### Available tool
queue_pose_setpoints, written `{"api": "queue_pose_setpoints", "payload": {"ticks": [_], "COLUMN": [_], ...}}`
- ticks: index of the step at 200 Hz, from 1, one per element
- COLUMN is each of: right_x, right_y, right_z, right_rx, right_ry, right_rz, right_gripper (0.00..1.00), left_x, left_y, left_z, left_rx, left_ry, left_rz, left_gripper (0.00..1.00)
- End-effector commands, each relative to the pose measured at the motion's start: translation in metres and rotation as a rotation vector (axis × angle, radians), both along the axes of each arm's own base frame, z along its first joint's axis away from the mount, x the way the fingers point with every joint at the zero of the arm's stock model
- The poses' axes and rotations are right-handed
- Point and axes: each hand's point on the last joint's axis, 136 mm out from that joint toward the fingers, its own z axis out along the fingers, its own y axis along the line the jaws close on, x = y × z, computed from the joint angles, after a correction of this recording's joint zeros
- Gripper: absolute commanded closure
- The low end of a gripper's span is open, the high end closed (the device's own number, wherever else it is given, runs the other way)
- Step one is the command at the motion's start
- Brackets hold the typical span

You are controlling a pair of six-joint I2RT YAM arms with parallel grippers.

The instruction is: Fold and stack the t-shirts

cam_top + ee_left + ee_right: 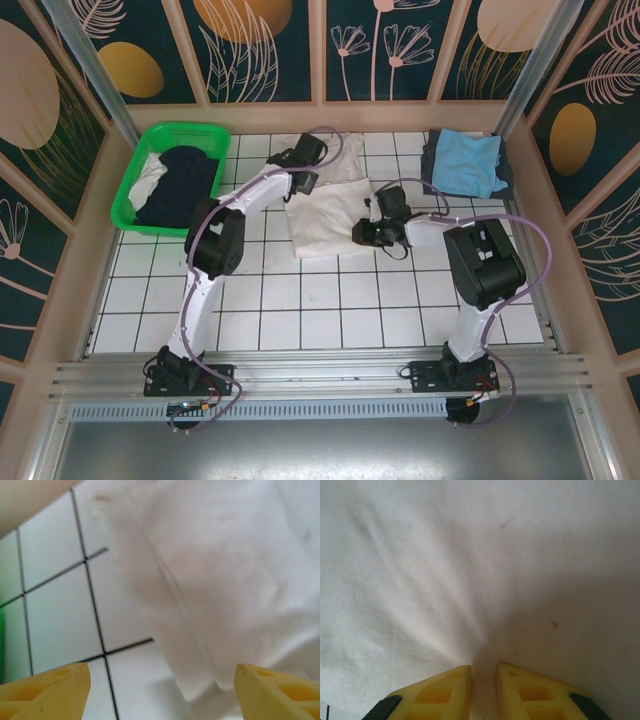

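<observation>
1. Top external view: a large white cloth t-shirt [325,205] lies at the centre of the white tiled tabletop [300,320], and both arms reach over it, hiding parts of it.
2. In the upper left stands a green plastic slotted basket [128,190] holding a dark navy cloth t-shirt [182,185] and a scrap of white cloth at its left side.
3. In the upper right, well apart from the white one, a light blue cloth t-shirt [470,160] lies on a dark grey cloth t-shirt [431,160].
4. The left claw [300,186] sits at the white shirt's upper left edge. The left wrist view shows the left claw [160,690] with jaws wide apart over a folded edge of the white shirt [225,580], beside bare tiles [55,625].
5. The right claw [362,232] is at the shirt's right edge. The right wrist view shows the right claw [483,690] narrow, pinching white fabric [470,555] that creases toward its fingers.
6. Count: four t-shirts, one basket, two claws.
</observation>
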Motion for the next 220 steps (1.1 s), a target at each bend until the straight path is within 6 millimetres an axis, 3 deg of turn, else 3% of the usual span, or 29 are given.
{"api": "queue_pose_setpoints", "payload": {"ticks": [1,21,41,68,86,101,139,176,220], "right_x": [-0.039,-0.051,-0.053,-0.03,-0.011,-0.002,0.012,0.017,0.014], "right_y": [-0.016,-0.012,-0.014,-0.034,-0.052,-0.052,-0.044,-0.044,-0.048], "right_z": [-0.03,-0.025,-0.011,0.028,0.046,0.051,0.031,0.013,0.005], "right_rx": [-0.06,-0.041,-0.041,-0.056,-0.035,-0.016,-0.033,-0.062,-0.11], "right_ry": [0.132,0.142,0.126,0.023,-0.032,-0.045,-0.002,0.024,0.036], "right_rz": [0.011,0.026,0.012,-0.083,-0.16,-0.158,-0.121,-0.12,-0.123], "right_gripper": [0.79,0.79,0.78,0.68,0.57,0.56,0.59,0.65,0.65], "left_x": [0.008,-0.006,-0.043,-0.112,-0.14,-0.157,-0.176,-0.187,-0.198], "left_y": [0.014,0.018,0.018,-0.006,0.001,-0.007,-0.015,-0.021,-0.027], "left_z": [0.026,0.034,0.038,0.038,0.033,0.02,-0.016,-0.043,-0.048], "left_rx": [-0.078,-0.139,-0.283,-0.608,-0.647,-0.681,-0.676,-0.698,-0.72], "left_ry": [-0.022,-0.012,0.037,0.101,0.095,0.131,0.218,0.292,0.323], "left_rz": [0.061,0.097,0.134,0.072,0.144,0.153,0.172,0.175,0.153], "left_gripper": [0.23,0.21,0.19,0.18,0.15,0.16,0.25,0.48,0.47]}}
